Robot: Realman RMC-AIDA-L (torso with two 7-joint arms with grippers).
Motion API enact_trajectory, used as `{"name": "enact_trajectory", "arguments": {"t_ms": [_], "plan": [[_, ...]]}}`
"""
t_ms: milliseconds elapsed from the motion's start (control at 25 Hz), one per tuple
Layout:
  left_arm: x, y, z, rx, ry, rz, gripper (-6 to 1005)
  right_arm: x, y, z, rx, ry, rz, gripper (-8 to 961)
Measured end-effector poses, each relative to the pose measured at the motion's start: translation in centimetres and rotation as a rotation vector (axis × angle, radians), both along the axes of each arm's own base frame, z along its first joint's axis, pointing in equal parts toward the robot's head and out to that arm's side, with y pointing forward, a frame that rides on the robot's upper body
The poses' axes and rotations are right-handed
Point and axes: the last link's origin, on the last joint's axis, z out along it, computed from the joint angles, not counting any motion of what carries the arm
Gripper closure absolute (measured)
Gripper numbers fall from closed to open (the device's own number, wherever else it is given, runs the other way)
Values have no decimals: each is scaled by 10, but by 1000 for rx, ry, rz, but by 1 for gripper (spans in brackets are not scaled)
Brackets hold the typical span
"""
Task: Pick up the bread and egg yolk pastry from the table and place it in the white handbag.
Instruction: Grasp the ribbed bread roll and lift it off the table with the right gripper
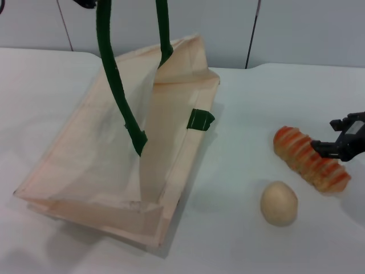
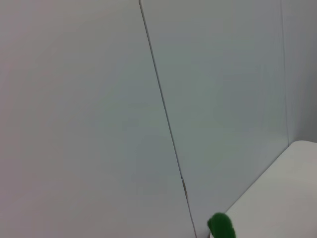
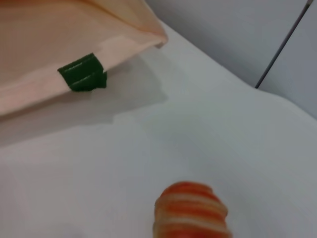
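The white table (image 1: 239, 240) fills most of the head view, with a pale grey panelled wall (image 1: 296, 28) across the top of the frame. The white handbag (image 1: 108, 171) takes up the left and centre of that view, lying on the table with its mouth pulled open and one dark green rope handle (image 1: 117, 85) drawn up out of the top edge of the frame. A green tab (image 1: 200, 119) sits on the bag's right rim near the middle of the frame; in the right wrist view the same tab appears at upper left on the cream fabric.

The bread (image 1: 311, 158) lies on the table at the right of the head view, well apart from the bag, slanting from upper left to lower right, its orange-red stripes facing up. In the right wrist view one end of it shows at the bottom centre. The egg yolk pastry (image 1: 279, 202) sits on the table just below and left of the bread, near it but not touching.

The right gripper (image 1: 328, 149) is at the right edge of the head view, directly over the far half of the bread; its fingers are part open, not closed on the loaf. The left gripper is out of sight; the left wrist view shows only wall, a corner of table and a bit of green handle at bottom centre.
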Motion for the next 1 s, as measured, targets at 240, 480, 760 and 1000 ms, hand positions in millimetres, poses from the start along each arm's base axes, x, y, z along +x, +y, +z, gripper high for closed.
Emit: {"name": "enact_trajectory", "arguments": {"t_ms": [240, 480, 760, 1000], "plan": [[0, 0, 1, 4, 0, 1, 878, 7, -5, -5, -38, -5, -34, 300], [0, 1, 1, 6, 1, 0, 878, 11, -9, -6, -70, -29, -52, 296], [0, 1, 3, 11, -2, 3, 878, 15, -5, -10, -76, -40, -66, 241], [0, 1, 2, 9, 0, 3, 878, 19, -6, -17, -92, -40, -83, 177]]}}
